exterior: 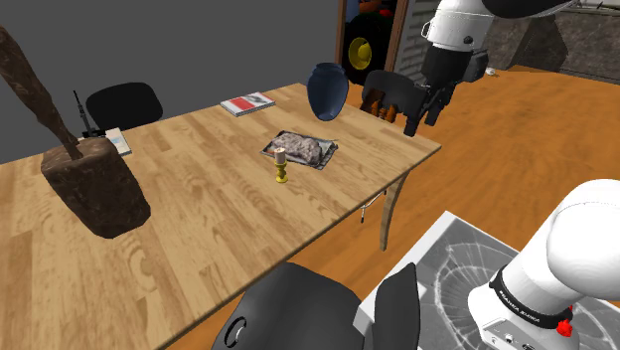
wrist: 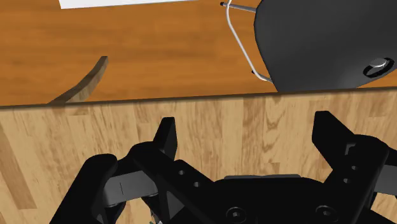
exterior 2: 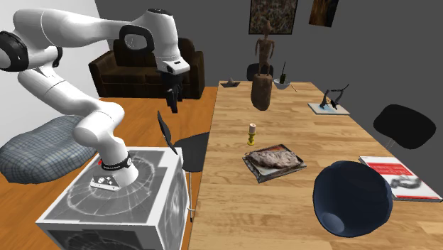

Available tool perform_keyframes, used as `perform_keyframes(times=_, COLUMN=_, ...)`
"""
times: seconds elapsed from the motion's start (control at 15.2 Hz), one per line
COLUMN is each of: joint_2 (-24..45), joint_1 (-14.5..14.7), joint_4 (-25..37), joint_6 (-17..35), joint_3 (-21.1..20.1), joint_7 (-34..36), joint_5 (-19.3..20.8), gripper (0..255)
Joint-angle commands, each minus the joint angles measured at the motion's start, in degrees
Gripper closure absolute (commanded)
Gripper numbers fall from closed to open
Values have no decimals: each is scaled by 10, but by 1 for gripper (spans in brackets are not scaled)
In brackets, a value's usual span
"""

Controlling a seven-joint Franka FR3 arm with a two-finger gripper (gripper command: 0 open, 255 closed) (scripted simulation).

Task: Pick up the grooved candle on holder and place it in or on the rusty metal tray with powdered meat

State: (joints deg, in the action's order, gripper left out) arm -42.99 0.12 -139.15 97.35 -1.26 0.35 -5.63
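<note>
One candle on holder [exterior: 282, 165] [exterior 2: 251, 134] stands upright on the long wooden bench [exterior: 199, 224] [exterior 2: 305, 124], just beside the single metal tray [exterior: 328, 153] [exterior 2: 297, 166], which carries a mottled grey-brown lump. The candle is short and pale, with a darker top, and sits on a small yellow-gold holder with a flared foot. Its grooves are too small to make out. The bench also holds one dark blue vase [exterior: 327, 91] [exterior 2: 351, 197], one red-and-white book [exterior: 247, 103] [exterior 2: 394, 175] and one brown block with a carved figure [exterior: 94, 184] [exterior 2: 263, 85]. Three black chairs ring the bench in the shoulder view: one behind the far side [exterior: 124, 102], one at the end [exterior: 389, 94] and one in front [exterior: 298, 308]. One dark sofa [exterior 2: 142, 67] stands against the wall. The black gripper [exterior: 421, 114] [exterior 2: 171, 101] [wrist: 247, 130] hangs high over the bench's long front edge, well apart from the candle, its two fingers [wrist: 164, 137] spread wide with nothing between them.
</note>
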Motion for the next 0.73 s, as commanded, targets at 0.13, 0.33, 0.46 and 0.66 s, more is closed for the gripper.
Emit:
perform_keyframes(times=0.13, joint_2=33, joint_1=4, joint_4=0, joint_6=41, joint_3=-9, joint_7=-1, joint_5=-1, gripper=0)
perform_keyframes(times=0.33, joint_2=88, joint_1=10, joint_4=6, joint_6=100, joint_3=-23, joint_7=-1, joint_5=0, gripper=0)
perform_keyframes(times=0.46, joint_2=126, joint_1=13, joint_4=14, joint_6=137, joint_3=-31, joint_7=0, joint_5=2, gripper=0)
perform_keyframes(times=0.66, joint_2=185, joint_1=16, joint_4=32, joint_6=189, joint_3=-45, joint_7=3, joint_5=8, gripper=0)
